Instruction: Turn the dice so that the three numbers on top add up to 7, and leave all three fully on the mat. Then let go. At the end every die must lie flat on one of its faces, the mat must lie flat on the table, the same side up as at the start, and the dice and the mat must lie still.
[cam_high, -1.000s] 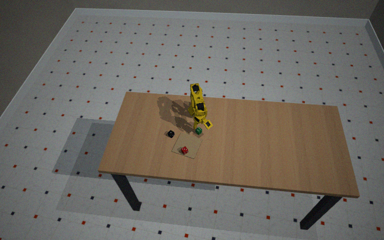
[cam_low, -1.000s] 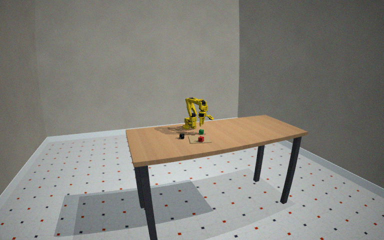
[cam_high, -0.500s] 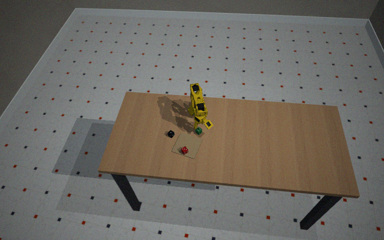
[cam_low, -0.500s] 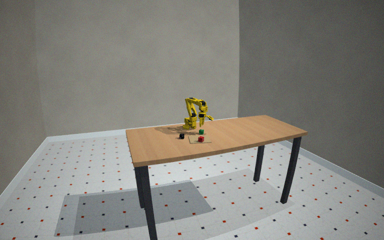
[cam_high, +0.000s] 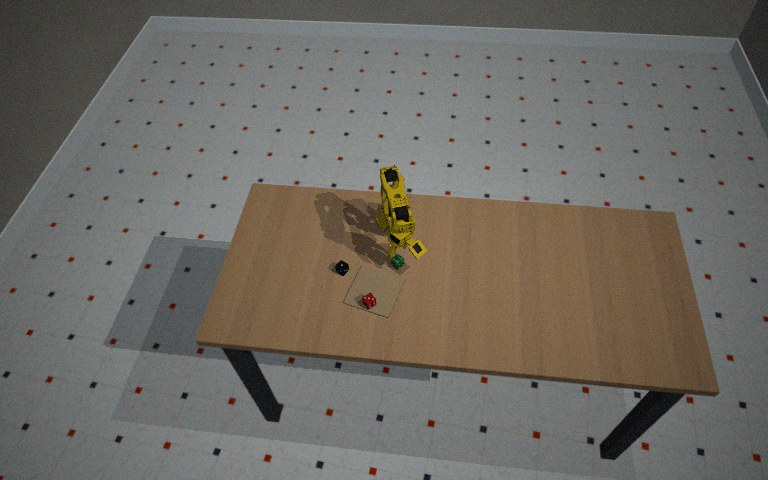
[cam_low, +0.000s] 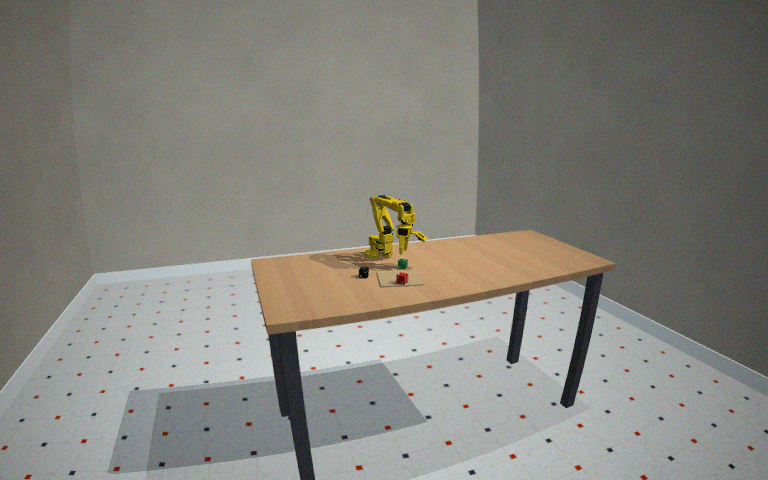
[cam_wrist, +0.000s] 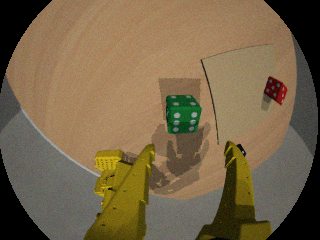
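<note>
A yellow SO-101 gripper (cam_high: 403, 250) (cam_low: 412, 245) (cam_wrist: 191, 148), its jaws partly spread with nothing between them, hovers near a green die (cam_high: 397, 261) (cam_low: 402, 263) (cam_wrist: 183, 114) that sits on the wooden table (cam_high: 509, 294) (cam_low: 481, 266) (cam_wrist: 100, 65), just outside the tan square mat (cam_high: 380, 283) (cam_low: 390, 281) (cam_wrist: 240, 95). A red die (cam_high: 369, 300) (cam_low: 402, 277) (cam_wrist: 275, 90) rests on the mat; a black die (cam_high: 342, 267) (cam_low: 363, 272) (cam_wrist: 241, 149) lies off it. The step in hand appears to be picking up the green die. That would call for centering the fingers over it, squaring them to two opposite side faces and lowering straight down before closing gently, since an off-center jaw could shove it into the mat's edge. White pips mark the dice; no brand, label or writing can be read.
</note>
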